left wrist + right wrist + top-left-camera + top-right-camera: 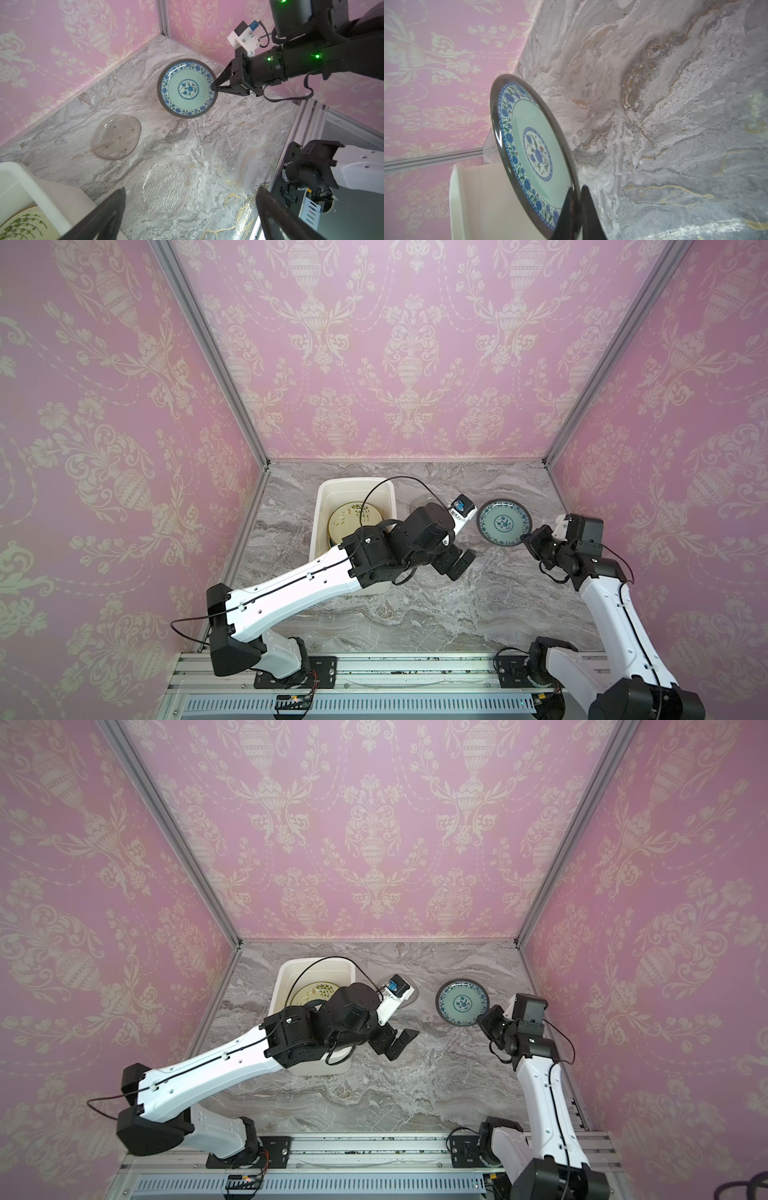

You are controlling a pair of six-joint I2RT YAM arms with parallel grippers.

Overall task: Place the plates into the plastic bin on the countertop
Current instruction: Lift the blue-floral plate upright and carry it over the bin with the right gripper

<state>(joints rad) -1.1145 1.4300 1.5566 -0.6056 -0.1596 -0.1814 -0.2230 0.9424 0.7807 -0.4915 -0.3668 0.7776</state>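
So I held the blue-patterned plate (pixel 503 522) pinched in the right gripper (pixel 524 537), left gripper (pixel 459 562) agape; next, the plastic bin (pixel 353 480) at nine o'clock.

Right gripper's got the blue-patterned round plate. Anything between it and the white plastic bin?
Yes: the left arm lies across the white plastic bin's near half, and its open left gripper hangs between the bin and the blue-patterned round plate held by the right gripper.
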